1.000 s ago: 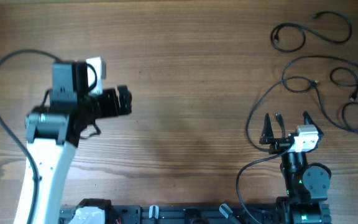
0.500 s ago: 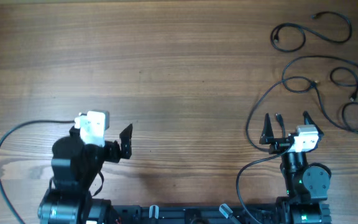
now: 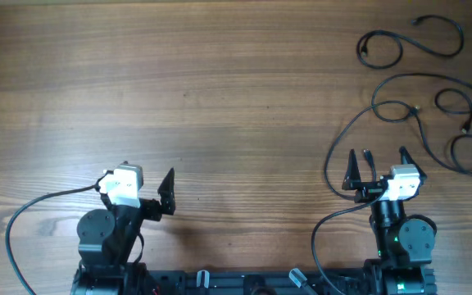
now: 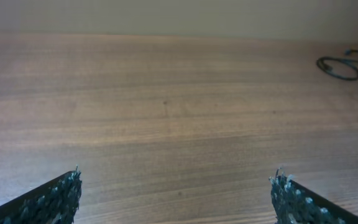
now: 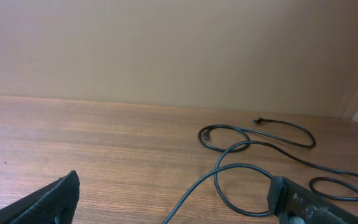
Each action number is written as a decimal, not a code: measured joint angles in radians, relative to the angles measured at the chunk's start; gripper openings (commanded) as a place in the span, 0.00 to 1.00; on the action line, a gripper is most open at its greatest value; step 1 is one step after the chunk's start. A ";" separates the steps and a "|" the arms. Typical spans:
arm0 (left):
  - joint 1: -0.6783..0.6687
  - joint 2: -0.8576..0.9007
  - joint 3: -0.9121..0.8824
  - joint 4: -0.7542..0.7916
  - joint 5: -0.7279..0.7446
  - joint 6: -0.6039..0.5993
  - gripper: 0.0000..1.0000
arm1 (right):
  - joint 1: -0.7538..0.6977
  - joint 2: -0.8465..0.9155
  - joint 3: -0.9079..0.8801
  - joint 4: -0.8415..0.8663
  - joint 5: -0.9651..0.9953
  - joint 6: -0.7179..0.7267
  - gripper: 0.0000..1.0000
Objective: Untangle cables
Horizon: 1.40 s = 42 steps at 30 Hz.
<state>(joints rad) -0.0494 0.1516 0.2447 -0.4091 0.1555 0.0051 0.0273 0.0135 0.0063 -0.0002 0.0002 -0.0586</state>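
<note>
Lying loose toward the far right corner: separate cables, both arms folded low

Wood-grain table fills the overhead view, brown with darker streaks. The wrist cameras show a plain beige wall rising behind its far edge. The left arm and the right arm sit folded at the near edge, one toward each near corner. A thicker black wire loops out from the left arm's side.

The cables lie on the right side of the tabletop, toward the far right corner, as separate thin black loops rather than a knot. One cord makes a figure-eight nearest the far edge. Larger loops spread just nearer, and one of them is cut off by the right edge of the overhead view. A long strand curves from these loops toward the near edge and passes just beside the right gripper. The arm hides where it ends. Small plug ends show on some cords, too small to tell their type.

The left gripper has its fingers spread wide over bare wood, holding nothing. The right gripper is likewise spread and empty, its fingertips pointing toward the loops.
</note>
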 measured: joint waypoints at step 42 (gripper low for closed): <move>0.039 -0.137 -0.227 0.331 -0.130 -0.013 1.00 | 0.000 0.000 0.000 0.000 0.000 0.000 1.00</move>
<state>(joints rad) -0.0101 0.0143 0.0177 -0.0784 0.0257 -0.0082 0.0273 0.0135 0.0063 -0.0002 0.0002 -0.0586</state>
